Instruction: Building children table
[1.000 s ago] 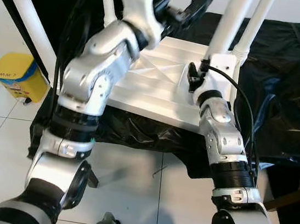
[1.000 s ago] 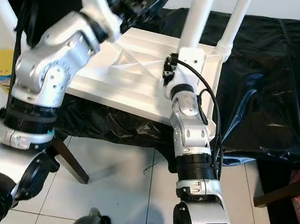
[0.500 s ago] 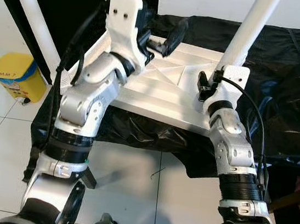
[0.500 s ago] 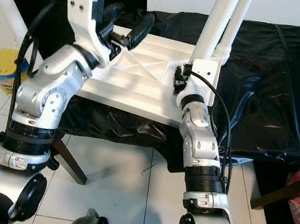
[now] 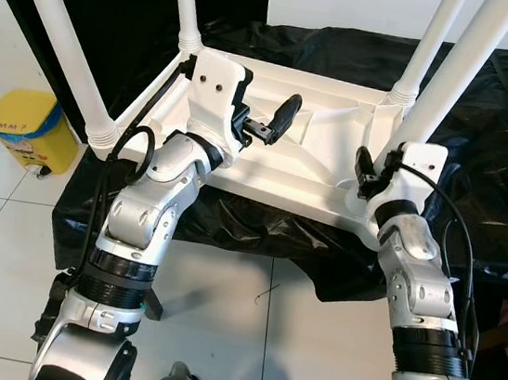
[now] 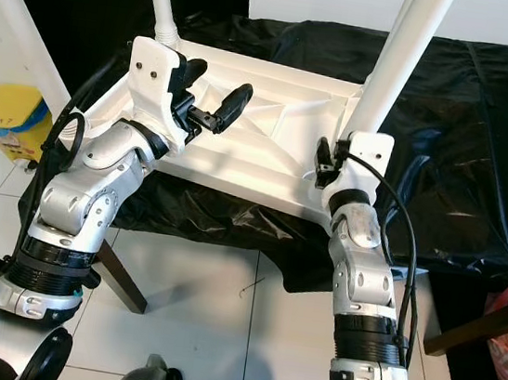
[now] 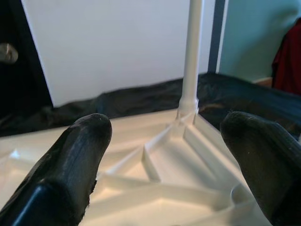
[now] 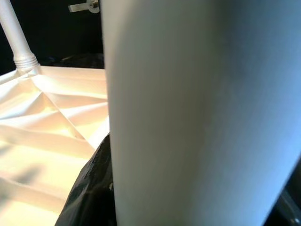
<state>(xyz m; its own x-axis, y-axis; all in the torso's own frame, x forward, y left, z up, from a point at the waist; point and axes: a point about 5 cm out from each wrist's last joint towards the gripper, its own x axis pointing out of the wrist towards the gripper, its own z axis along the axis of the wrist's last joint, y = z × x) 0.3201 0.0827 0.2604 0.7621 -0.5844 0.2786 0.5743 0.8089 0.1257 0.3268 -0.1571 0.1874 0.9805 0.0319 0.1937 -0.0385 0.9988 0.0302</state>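
Lying upside down on a surface draped in black plastic sheet (image 5: 486, 136), one white children's table (image 5: 305, 159) shows its ribbed underside, with three white legs pointing up and slightly outward, each at its corner: the near-left leg (image 5: 58, 38), the far-left leg (image 5: 185, 3) and the far-right leg (image 5: 432, 45); the near-right leg (image 5: 462, 67) is not yet attached. Its long axis runs left to right across the robot's front. The left gripper (image 5: 267, 128) hovers over the underside near the left end, its two black fingers (image 7: 70, 165) spread apart with nothing between them. The right gripper (image 5: 376, 169) sits at the base of the near-right leg, its fingers clamped around it. One yellow container (image 5: 23, 127) stands on the white tiled floor (image 5: 219, 317) to the left.
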